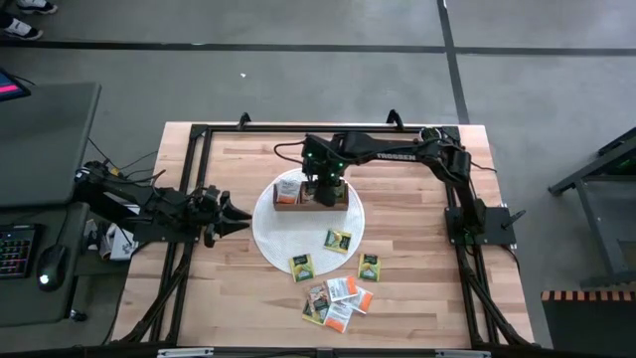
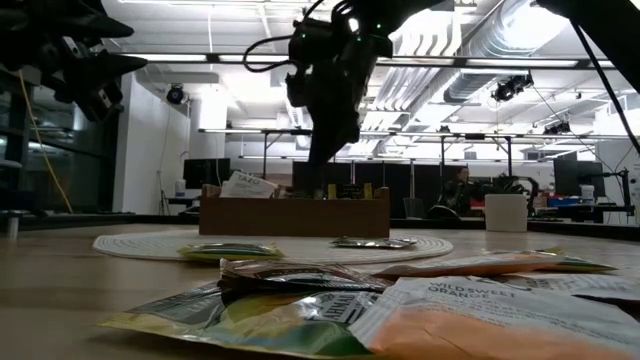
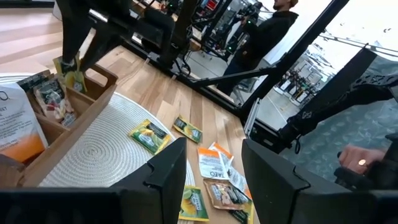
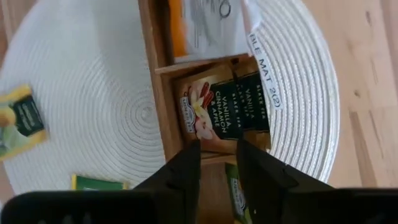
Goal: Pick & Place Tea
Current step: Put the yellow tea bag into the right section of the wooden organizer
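Note:
A brown wooden box (image 1: pixel 310 195) with three compartments stands on a round white mat (image 1: pixel 288 244). Its compartments hold tea packets: a white-orange one (image 4: pixel 205 25), brown ones (image 4: pixel 221 109) and a green one (image 4: pixel 239 193). My right gripper (image 4: pixel 217 165) hangs over the box, pointing steeply down, open, above the green packet's compartment. More tea lies flat: green packets on the mat (image 1: pixel 338 240) and beside it (image 1: pixel 302 265) (image 1: pixel 370 266), and a pile (image 1: pixel 338 301) near the table's front edge. My left gripper (image 1: pixel 234 214) waits open at the left, level. My right gripper's fingers (image 4: pixel 186 174) stand apart over the green packet's upper edge (image 4: pixel 235 180), which shows between them in the box's end compartment. I cannot tell whether either finger touches the packet.
A black metal frame (image 1: pixel 199 134) runs around the tabletop. Bare wood lies left of the mat and along the right side. In the left wrist view a person (image 3: pixel 273 31) stands in the room beyond, and a hand (image 3: pixel 360 165) shows off the table.

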Action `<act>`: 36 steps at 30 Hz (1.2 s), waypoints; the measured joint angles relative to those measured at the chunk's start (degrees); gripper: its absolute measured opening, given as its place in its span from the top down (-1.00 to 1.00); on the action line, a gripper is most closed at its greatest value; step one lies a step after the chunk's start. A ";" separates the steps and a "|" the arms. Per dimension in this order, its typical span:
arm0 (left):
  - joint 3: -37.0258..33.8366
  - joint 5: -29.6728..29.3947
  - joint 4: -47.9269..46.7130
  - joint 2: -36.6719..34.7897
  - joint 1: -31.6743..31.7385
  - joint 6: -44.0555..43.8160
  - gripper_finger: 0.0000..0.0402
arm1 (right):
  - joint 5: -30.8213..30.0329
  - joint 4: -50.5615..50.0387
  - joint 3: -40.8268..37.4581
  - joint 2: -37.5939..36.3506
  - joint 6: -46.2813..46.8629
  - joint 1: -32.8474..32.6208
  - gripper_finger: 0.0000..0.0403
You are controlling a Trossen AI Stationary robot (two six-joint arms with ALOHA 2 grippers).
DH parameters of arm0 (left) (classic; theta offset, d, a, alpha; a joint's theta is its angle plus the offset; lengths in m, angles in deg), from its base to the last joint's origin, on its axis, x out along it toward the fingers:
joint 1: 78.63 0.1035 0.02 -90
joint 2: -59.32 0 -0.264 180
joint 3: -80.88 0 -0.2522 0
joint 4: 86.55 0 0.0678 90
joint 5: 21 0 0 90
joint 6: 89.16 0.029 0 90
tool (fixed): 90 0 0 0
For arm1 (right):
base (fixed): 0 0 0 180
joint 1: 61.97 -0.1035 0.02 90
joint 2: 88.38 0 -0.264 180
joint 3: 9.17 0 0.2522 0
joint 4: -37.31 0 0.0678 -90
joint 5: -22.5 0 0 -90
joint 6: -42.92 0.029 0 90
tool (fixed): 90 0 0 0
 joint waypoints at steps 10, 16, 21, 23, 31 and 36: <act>0.00 0.13 -3.47 0.04 0.00 -4.11 0.23 | -3.47 1.52 0.07 -4.16 5.44 -6.87 0.96; 0.00 0.11 -8.11 0.15 -0.02 -8.29 0.23 | -12.41 3.58 0.07 -4.14 15.19 -15.85 0.99; 0.00 0.12 -9.07 0.59 -0.02 -9.33 0.23 | -23.34 5.05 0.07 -4.12 27.93 -22.78 0.99; 0.00 0.56 -9.13 1.39 0.00 -9.28 0.23 | -27.54 5.33 0.07 -3.69 33.51 -25.34 1.00; 0.00 4.79 -7.09 9.90 -0.01 -10.12 0.23 | -34.80 14.39 -8.53 -2.64 52.60 -34.82 1.00; 0.00 5.16 -0.43 17.45 -0.02 -11.39 0.23 | -38.67 29.17 -16.63 -2.52 61.57 -39.39 1.00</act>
